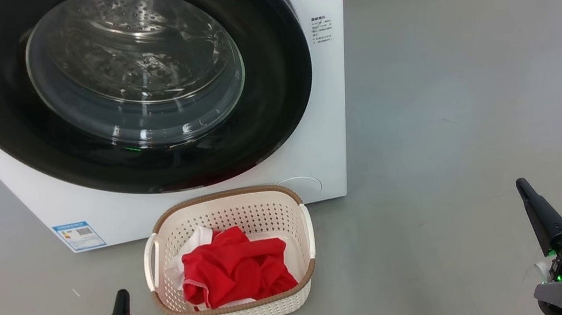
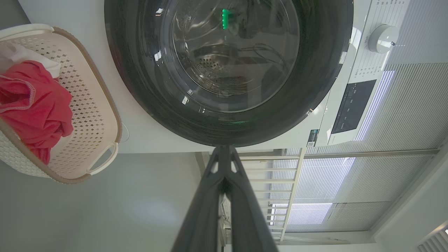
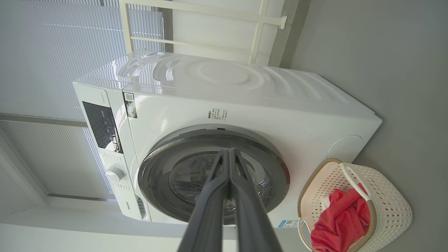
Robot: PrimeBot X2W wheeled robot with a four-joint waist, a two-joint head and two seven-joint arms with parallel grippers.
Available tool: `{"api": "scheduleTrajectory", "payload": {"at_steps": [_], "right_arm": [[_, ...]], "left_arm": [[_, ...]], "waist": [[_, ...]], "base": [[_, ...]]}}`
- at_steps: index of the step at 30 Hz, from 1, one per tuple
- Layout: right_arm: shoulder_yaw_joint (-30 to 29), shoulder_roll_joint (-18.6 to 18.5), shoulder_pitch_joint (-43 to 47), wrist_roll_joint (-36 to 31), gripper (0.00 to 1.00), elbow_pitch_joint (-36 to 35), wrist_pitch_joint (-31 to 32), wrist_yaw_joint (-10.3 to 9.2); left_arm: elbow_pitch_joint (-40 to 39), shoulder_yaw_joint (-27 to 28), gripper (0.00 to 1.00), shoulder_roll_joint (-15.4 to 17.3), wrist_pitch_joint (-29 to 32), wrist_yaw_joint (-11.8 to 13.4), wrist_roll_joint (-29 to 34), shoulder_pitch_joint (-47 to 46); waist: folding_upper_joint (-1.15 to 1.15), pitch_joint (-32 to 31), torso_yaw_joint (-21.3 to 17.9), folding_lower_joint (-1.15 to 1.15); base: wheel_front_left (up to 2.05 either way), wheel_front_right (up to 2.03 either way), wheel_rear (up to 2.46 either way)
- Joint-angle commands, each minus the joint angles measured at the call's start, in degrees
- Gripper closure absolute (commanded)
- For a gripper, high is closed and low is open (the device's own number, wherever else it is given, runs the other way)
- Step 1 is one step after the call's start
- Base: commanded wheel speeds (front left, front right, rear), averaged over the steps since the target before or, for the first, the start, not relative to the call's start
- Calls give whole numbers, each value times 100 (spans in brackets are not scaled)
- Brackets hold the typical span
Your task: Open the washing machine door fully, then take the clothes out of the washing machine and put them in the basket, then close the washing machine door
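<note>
1. Head view: the washing machine door (image 1: 133,79) is seen lying against the front of the washing machine (image 1: 337,86), with no gap at its black rim. The red clothes (image 1: 237,271) are heaped inside the basket (image 1: 219,196), which stands on the floor (image 1: 474,93) just before the machine. The left end effector (image 1: 121,296) and the right end effector (image 1: 522,186) are held low, well apart from door and basket, each with its fingers pressed together and nothing gripped. The closing step is judged to be at its end.

2. Left wrist view: the left end effector (image 2: 224,150) is shown closed and empty, pointing at the lower rim of the door (image 2: 231,70). Nothing red is made out through the glass, so the drum is judged emptied. Whether the latch has caught cannot be told. If it has not, a firm, square push on the black rim at the side away from the hinge would be advised, never on the glass.

3. Right wrist view: the right end effector (image 3: 229,152) is likewise shut on nothing. The door (image 3: 157,175) looks flush here too. The basket (image 3: 392,210) should be kept clear of any further arm motion so that the clothes (image 3: 336,224) are not tipped out.
</note>
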Motion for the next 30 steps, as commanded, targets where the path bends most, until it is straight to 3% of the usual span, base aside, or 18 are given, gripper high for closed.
{"api": "scheduleTrajectory", "payload": {"at_steps": [1, 30], "right_arm": [[80, -72, -244, 9, 100, -142, 31, -3], [65, -62, -245, -3, 100, -142, 43, -3]], "left_arm": [[-117, 208, 100, 56, 27, -42, -39, -236], [-117, 208, 100, 56, 26, -42, -39, -236]], "waist": [[0, 0, 0, 0], [0, 0, 0, 0]], "base": [[0, 0, 0], [0, 0, 0]]}}
